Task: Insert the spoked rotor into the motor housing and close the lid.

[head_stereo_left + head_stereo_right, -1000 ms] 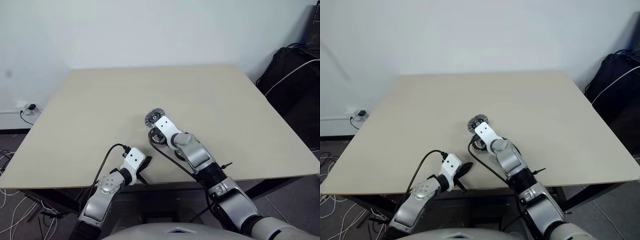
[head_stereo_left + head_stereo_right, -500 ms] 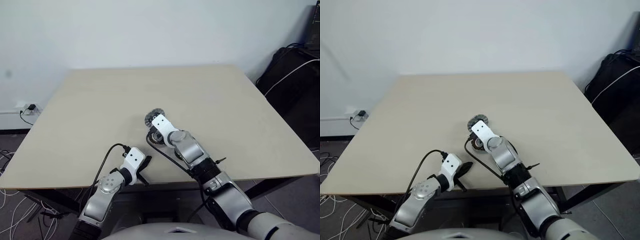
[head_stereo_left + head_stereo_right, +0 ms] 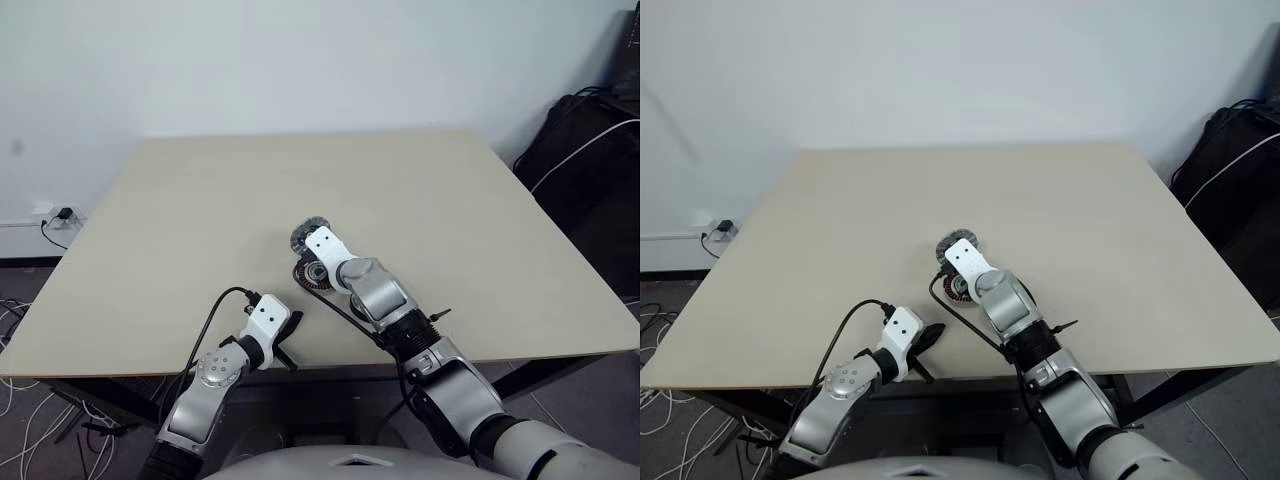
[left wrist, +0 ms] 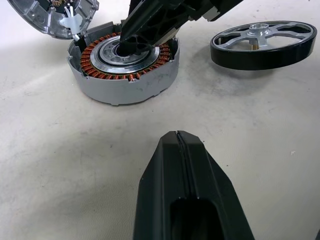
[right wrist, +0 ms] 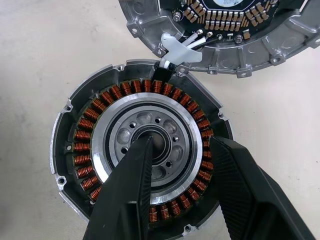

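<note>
Table [image 3: 150, 250], a beige rectangular wooden top, is seen carrying everything from the head views. Left gripper [image 4: 186, 165], with two black fingers pressed fully together and nothing between them, is held low over the near edge, pointed toward the parts and well short of them. Motor housing [image 4: 123, 70], a short round grey metal cup with a ring of copper-orange windings around a silver hub, is seen upright on the table near its middle. Lid [image 5: 225, 35], a round silver cast-metal cap lying with its inner face up, showing a ribbed rim and a dark board of small components, is placed just beyond the housing, touching its rim; a white connector and thin wires are seen bridging the two. Right gripper [image 5: 185, 170] is angled down over the housing, jaws parted with nothing clamped: one black fingertip [image 5: 137, 160] is set at the central bore, the other over the windings. Spoked rotor [image 4: 263, 43], a silver wheel with a dark outer band, thin spokes and a central hub, is seen lying flat on the table, apart from the housing on its right.
</note>
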